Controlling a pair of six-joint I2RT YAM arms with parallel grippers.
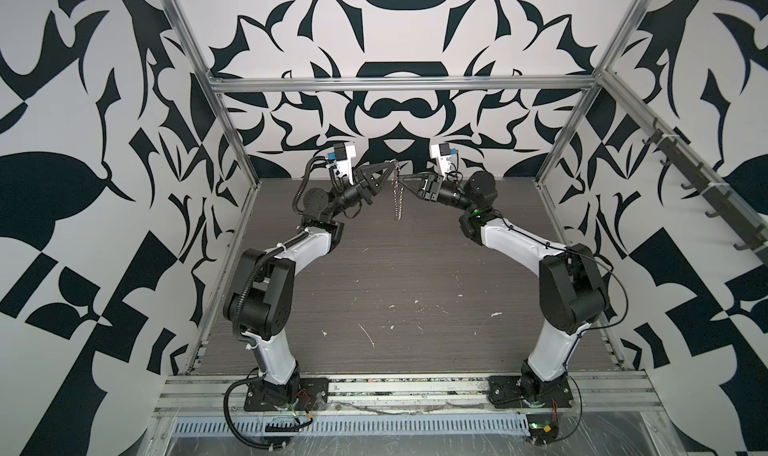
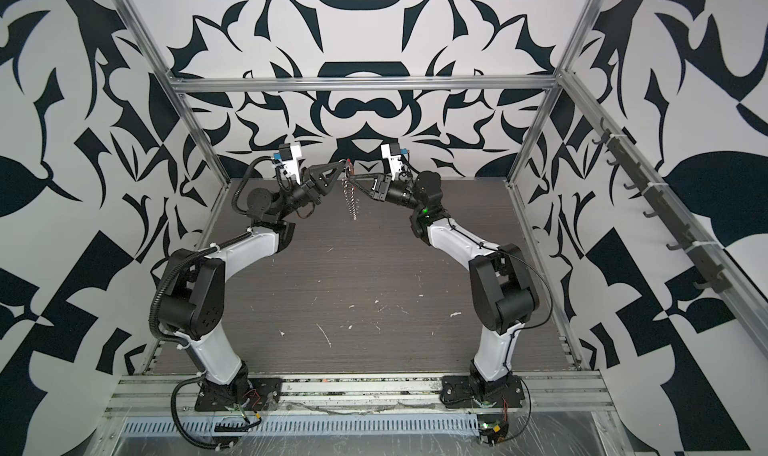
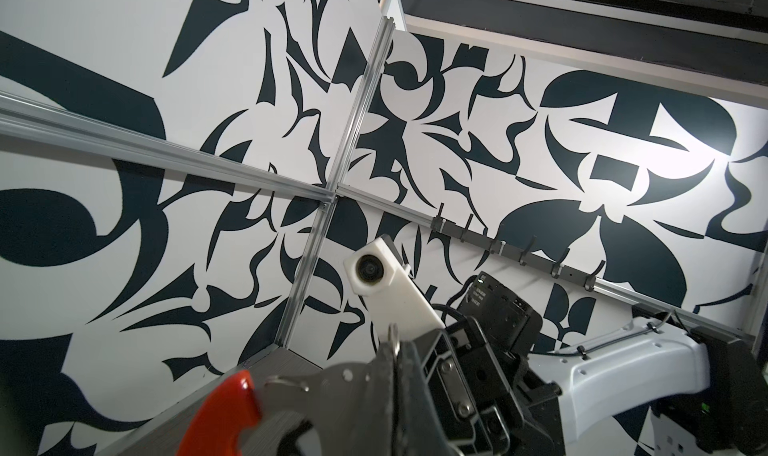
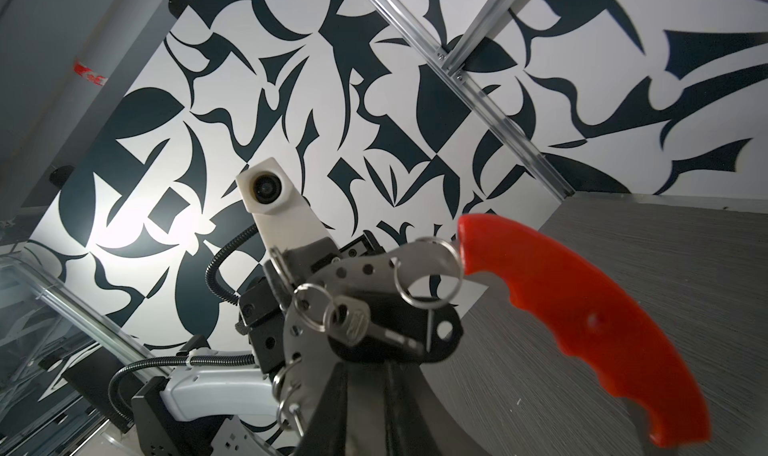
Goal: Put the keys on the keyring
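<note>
So both arms are up in the air over the far end of the table (image 1: pixel 374 292), tips almost meeting in the middle. The left gripper (image 1: pixel 392 168) has its fingers pinched tight on the top of the keyring (image 1: pixel 398 198). The rest of the silvery loop hangs straight down from there, clear of the tabletop in both top views. The right gripper (image 1: pixel 402 179) comes in from the other side, just beside that pinch point. The right wrist camera gives the good look: the right gripper's two dark fingers (image 4: pixel 328 412) are slightly open near the little silver key (image 4: pixel 390 350). The key sits right up against the keyring's flat metal strip (image 4: pixel 332 275), the one with the holes. The red plastic part (image 4: pixel 582 308) curves away past it, and a split ring (image 4: pixel 428 283) hangs off the strip by the red end. A couple of smaller rings are bunched at the key too, but I can't tell if the key's own ring is threaded onto anything.
</note>
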